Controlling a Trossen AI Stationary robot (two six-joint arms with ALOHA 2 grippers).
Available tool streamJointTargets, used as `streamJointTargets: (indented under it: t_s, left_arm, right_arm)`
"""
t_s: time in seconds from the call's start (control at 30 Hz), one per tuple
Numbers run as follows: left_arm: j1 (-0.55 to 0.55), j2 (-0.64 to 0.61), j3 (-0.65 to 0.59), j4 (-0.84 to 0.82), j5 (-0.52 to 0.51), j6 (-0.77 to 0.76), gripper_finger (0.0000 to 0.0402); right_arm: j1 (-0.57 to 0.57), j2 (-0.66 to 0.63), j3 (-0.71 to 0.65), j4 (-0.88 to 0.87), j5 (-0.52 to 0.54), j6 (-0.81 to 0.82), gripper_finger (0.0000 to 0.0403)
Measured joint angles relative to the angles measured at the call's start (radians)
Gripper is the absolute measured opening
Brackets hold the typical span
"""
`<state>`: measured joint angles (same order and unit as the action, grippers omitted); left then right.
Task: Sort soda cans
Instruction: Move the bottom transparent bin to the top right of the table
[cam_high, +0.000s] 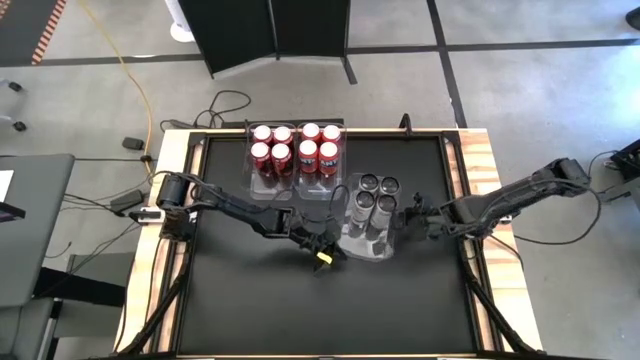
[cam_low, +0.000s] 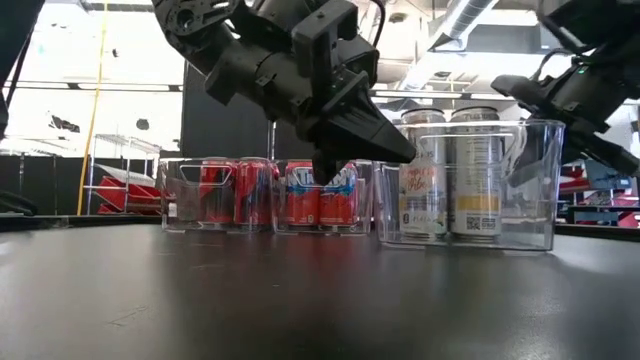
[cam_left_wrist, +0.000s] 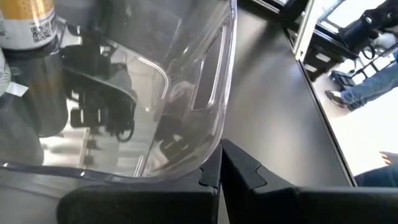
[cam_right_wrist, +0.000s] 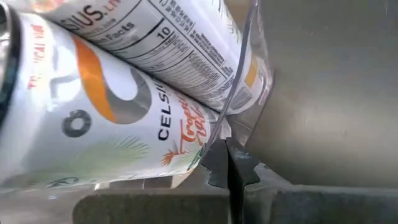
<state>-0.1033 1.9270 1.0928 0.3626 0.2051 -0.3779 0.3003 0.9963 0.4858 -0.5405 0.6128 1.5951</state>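
a grey concrete floor (cam_high: 520, 100) with trailing cables and a yellow cord surrounds the bench (cam_high: 300, 310), a black mat framed in pale wood, while the level view looks past it into a bright workshop with ducts overhead and a dark panel behind. against the bench's far edge, near its middle, two clear bins sit side by side holding the eight red cans (cam_high: 296, 148), four to each, upright with silver tops showing. a third clear bin (cam_high: 352, 240) stands just nearer and slightly toward the right edge, carrying the four silver cans (cam_high: 372, 195), also upright. the left gripper (cam_high: 322, 256) hangs over the middle of the mat, its fingers pressed together and empty, their tips right at a corner of that third bin's wall. the right gripper (cam_high: 412, 214), reaching in from the right edge, also has its fingers pressed together with nothing between them, tips close against the bin's right wall. a person's jeans and shoes (cam_left_wrist: 360, 93) show on the floor beyond the bench.
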Motion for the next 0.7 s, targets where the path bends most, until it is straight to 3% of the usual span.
streamJointTargets:
  t_s: [0.4, 0.53, 0.7]
  left_arm:
    - [0.060, 0.000, 0.003, -0.001, -0.001, -0.005, 0.0000]
    - [0.061, 0.000, 0.003, -0.009, -0.002, -0.016, 0.0000]
    - [0.057, 0.000, 0.003, -0.008, -0.011, -0.025, 0.0000]
  right_arm:
    - [-0.193, -0.067, -0.017, 0.026, -0.127, -0.257, 0.0004]
    - [-0.170, -0.111, -0.018, 0.018, -0.135, -0.236, 0.0004]
    - [-0.110, -0.166, -0.016, -0.038, -0.112, -0.075, 0.0004]
